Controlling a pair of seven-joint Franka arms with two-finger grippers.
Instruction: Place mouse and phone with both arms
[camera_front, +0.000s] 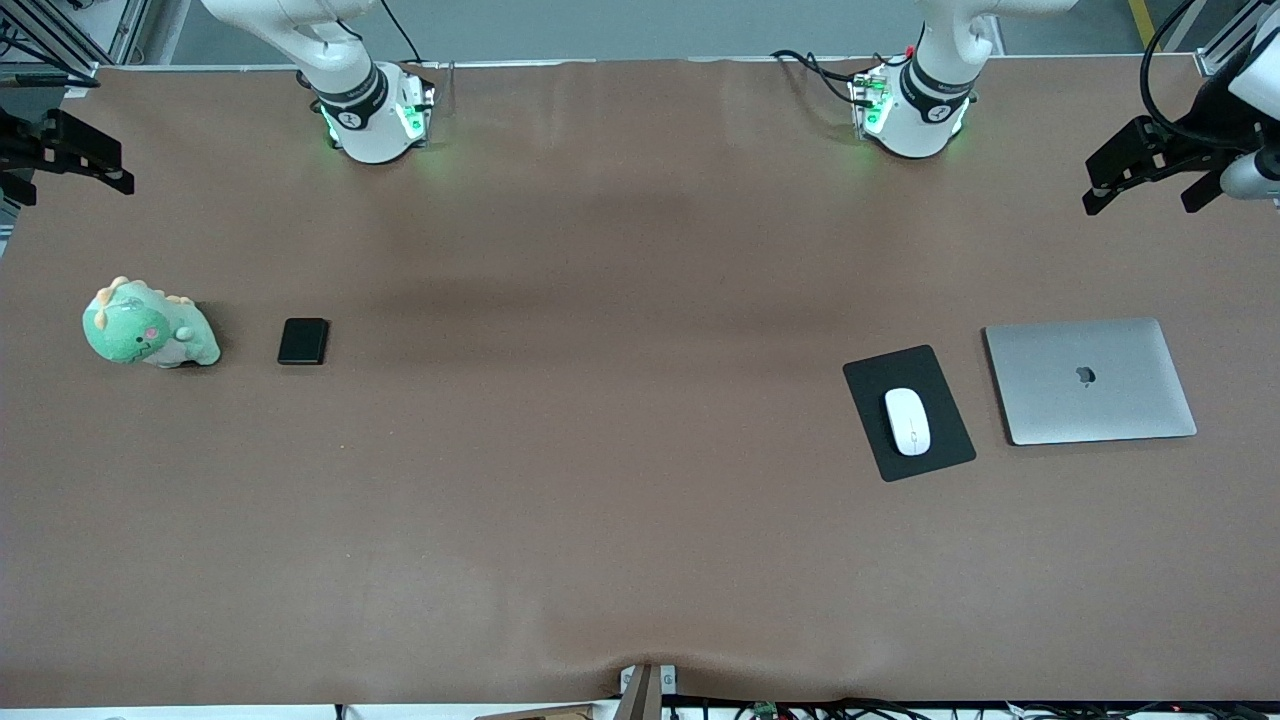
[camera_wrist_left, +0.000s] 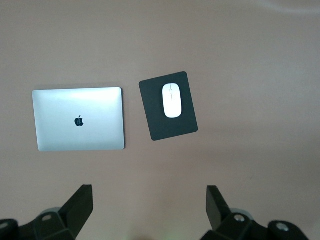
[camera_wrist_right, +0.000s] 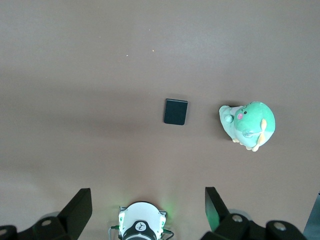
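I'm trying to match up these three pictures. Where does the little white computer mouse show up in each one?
Front view: the mouse lies on the black mouse pad, beside the closed silver laptop, toward the left arm's end of the table.
Left wrist view: the mouse is on the mouse pad, seen from high above.
Right wrist view: not in it.
Shared landmark: the laptop, in the front and left wrist views.

Glossy white mouse (camera_front: 907, 421), matt black mouse pad (camera_front: 944, 439), brushed-metal laptop (camera_front: 1090, 381).

The mouse (camera_front: 907, 421) lies on the pad (camera_front: 945, 444) beside the laptop (camera_front: 1090, 381); the phone (camera_front: 303, 341) lies beside the toy (camera_front: 148, 325).
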